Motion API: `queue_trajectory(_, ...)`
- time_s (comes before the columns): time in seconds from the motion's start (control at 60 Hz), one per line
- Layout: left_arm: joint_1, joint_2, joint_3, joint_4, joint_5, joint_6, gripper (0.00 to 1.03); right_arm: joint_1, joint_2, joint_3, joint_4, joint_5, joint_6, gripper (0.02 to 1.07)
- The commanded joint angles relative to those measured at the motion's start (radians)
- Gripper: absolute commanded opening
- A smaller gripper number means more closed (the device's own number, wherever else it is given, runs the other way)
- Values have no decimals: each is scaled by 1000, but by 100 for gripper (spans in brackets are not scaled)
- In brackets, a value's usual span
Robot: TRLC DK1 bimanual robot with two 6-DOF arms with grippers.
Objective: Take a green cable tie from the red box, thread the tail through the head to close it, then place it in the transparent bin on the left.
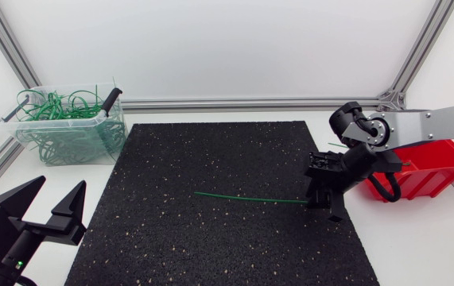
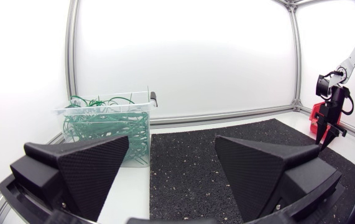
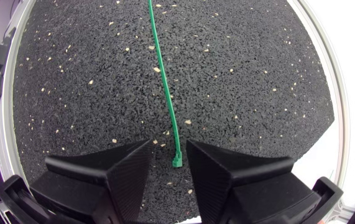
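- The right gripper [image 3: 168,144] hangs low over the mat [image 1: 211,159], near the mat's right edge. Its fingers are parted, with a narrow gap between them.
- The green cable tie [image 3: 165,93] lies flat on the mat, and its head [image 3: 177,162] sits inside that gap. Neither finger seems to press on it, though contact is hard to rule out from this angle.
- The step looks like lifting the tie off the mat by its head end. The fingers should probably close squarely across the strap just behind the head, low enough to catch so thin a thing. That would leave the head's slot clear for threading.
- The tail runs straight toward the mat's middle. A slow lift should keep it from whipping or twisting.
- The left gripper [image 1: 60,187] sits off the mat's near left corner with its fingers wide apart and nothing in them. It will likely have to take the tail.
- The clear bin [image 1: 67,121], holding many looped ties, stands beyond the mat's far left corner.
- The red box [image 1: 441,171] is off the mat's right edge.
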Motion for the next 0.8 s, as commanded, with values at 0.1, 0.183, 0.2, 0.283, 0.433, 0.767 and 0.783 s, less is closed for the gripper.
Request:
queue_trajectory(0.1, -10, 9, -36, -36, -3, 22, 96, -4, 57, 21, -15, -3, -35, 34)
queue_trajectory(0.183, -12, 9, -36, -36, -3, 22, 96, -1, 69, 30, -15, -3, -35, 29)
queue_trajectory(0.2, -12, 11, -36, -36, -3, 22, 96, -1, 70, 33, -15, -3, -35, 29)
queue_trajectory(0.283, -12, 11, -36, -36, -3, 22, 96, -1, 76, 41, -15, -3, -35, 29)
queue_trajectory(0.433, -12, 9, -36, -34, -3, 22, 96, -1, 83, 43, -23, 0, -39, 29)
queue_trajectory(0.767, -16, 11, -36, -34, -4, 22, 96, 25, 60, -11, -22, 6, -42, 24)
queue_trajectory(0.783, -16, 13, -36, -34, -4, 22, 96, 29, 57, -17, -23, 8, -42, 24)
